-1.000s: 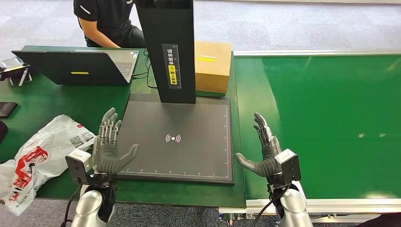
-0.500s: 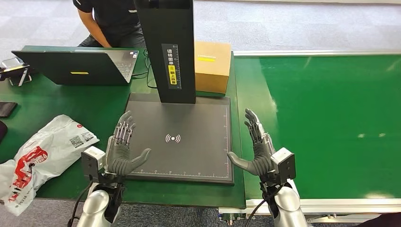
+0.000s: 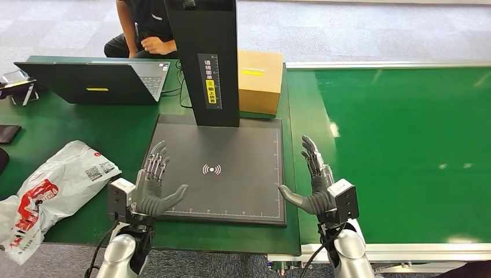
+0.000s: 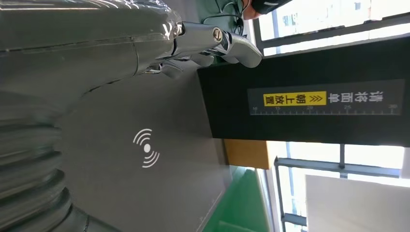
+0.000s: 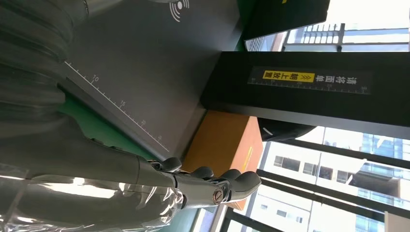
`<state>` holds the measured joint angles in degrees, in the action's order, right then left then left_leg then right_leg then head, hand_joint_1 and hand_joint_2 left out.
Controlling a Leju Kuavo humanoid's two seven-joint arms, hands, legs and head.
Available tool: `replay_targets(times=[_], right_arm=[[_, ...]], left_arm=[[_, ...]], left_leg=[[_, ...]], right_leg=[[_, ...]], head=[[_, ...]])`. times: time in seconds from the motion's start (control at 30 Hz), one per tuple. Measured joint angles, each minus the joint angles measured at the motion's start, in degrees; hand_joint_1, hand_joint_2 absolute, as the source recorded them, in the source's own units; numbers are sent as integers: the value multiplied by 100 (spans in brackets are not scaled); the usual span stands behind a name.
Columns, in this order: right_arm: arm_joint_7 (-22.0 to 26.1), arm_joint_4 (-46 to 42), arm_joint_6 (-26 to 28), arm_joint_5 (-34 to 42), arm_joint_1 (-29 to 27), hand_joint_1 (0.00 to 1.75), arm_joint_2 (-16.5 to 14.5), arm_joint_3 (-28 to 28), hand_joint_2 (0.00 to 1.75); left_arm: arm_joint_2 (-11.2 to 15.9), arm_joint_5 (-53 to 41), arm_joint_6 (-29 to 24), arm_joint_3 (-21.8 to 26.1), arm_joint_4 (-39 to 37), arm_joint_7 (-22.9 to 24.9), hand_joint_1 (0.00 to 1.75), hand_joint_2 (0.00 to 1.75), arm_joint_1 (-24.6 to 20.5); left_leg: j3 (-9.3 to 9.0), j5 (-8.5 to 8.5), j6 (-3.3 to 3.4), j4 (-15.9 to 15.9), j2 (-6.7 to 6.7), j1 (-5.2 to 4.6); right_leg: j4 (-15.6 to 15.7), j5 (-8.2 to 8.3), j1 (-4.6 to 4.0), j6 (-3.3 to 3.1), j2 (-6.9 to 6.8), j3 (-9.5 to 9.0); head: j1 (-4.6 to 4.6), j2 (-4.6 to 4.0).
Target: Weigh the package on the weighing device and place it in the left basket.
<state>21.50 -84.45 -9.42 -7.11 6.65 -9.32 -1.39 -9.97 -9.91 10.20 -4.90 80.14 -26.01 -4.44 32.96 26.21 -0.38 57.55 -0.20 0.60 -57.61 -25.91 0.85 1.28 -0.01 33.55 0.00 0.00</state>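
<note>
Plastic-bagged package (image 3: 55,185) lying on green tabletop (image 3: 87,124), left of scale platform (image 3: 220,174). Left hand (image 3: 151,188) hovering over platform's left edge, fingers (image 3: 156,162) apart, holding nothing. Right hand (image 3: 315,185) mirroring at right edge, fingers apart. Wrist views showing window behind black column (image 4: 309,96); head view showing laptop (image 3: 95,81), cardboard box (image 3: 260,81), seated person (image 3: 142,29).

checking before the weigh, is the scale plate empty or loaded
Empty: the dark scale plate bears nothing; both open hands flank it, and the white package lies beside it.

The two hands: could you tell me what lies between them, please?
In the head view, the dark scale platform with its white wireless mark lies between the left hand and right hand; nothing rests on that stretch.
</note>
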Motion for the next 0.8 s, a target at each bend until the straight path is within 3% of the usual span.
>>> replay_targets(times=[0.8], right_arm=[[-54,314,-64,-24,83,0,-10,14,175]], left_arm=[[-36,98,13,139,-185,20,0,175,-6]], left_leg=[[0,0,0,0,0,0]], right_leg=[[0,0,0,0,0,0]], head=[[0,0]])
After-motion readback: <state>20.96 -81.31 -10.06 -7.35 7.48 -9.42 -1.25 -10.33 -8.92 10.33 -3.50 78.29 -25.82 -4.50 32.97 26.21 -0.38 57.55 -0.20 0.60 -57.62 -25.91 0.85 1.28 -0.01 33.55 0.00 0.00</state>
